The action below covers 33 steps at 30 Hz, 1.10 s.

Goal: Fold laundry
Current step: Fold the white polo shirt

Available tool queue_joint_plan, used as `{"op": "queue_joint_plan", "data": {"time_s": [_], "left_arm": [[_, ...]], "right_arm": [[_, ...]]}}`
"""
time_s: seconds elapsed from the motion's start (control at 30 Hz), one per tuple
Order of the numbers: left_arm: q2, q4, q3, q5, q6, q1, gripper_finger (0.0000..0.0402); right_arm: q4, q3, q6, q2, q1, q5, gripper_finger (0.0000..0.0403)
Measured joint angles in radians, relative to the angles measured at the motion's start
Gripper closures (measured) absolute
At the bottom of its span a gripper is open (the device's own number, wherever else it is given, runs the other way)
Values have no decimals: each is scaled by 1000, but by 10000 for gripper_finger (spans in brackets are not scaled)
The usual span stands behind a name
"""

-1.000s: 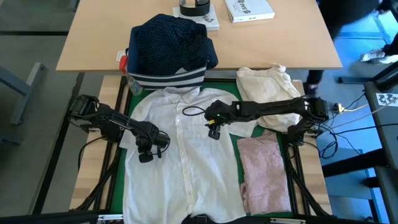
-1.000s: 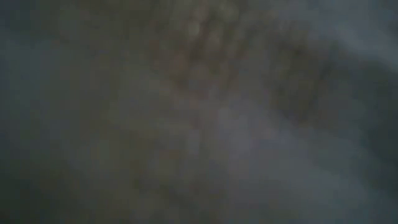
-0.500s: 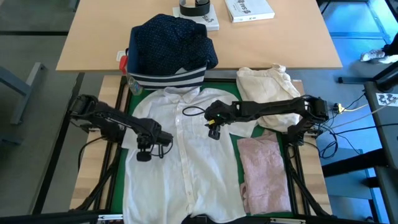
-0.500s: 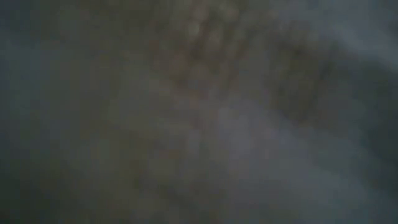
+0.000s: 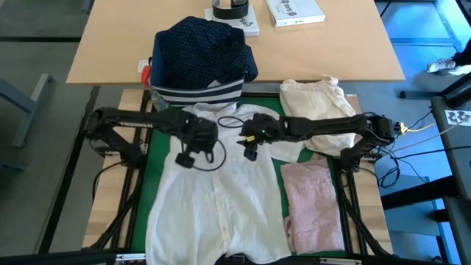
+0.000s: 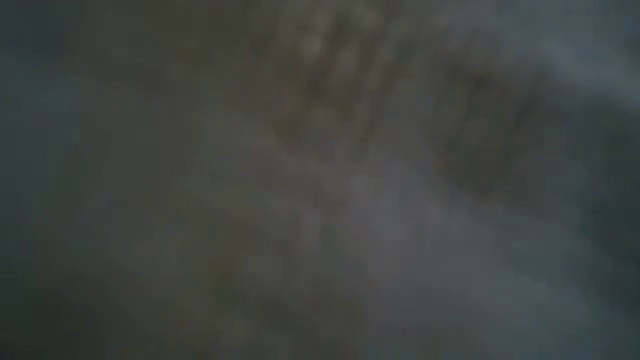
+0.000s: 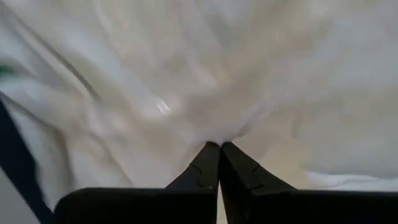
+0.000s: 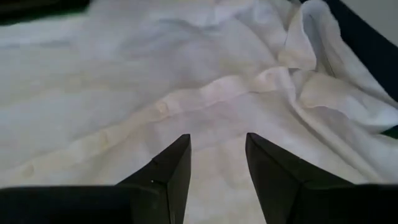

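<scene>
White shirt (image 5: 221, 191) on green mat (image 5: 158, 125); left claw (image 5: 185, 158) pinching it, right claw (image 5: 249, 152) parted, empty.

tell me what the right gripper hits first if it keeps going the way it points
Most likely the white shirt: the right gripper has open fingers aimed at the button strip, with nothing between. How near it is cannot be judged.
</scene>
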Motion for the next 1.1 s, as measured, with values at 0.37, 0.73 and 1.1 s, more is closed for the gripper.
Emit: {"op": "queue_joint_plan", "data": {"time_s": [0.37, 0.73, 1.1], "left_arm": [[98, 301, 0, 113, 80, 144, 401], [159, 365, -1, 116, 47, 162, 401], [152, 392, -4, 147, 72, 163, 401]], "right_arm": [[161, 0, 218, 82, 1, -21, 197], [212, 0, 336, 129, -6, -35, 155], [260, -1, 350, 200, -5, -44, 187]]}}
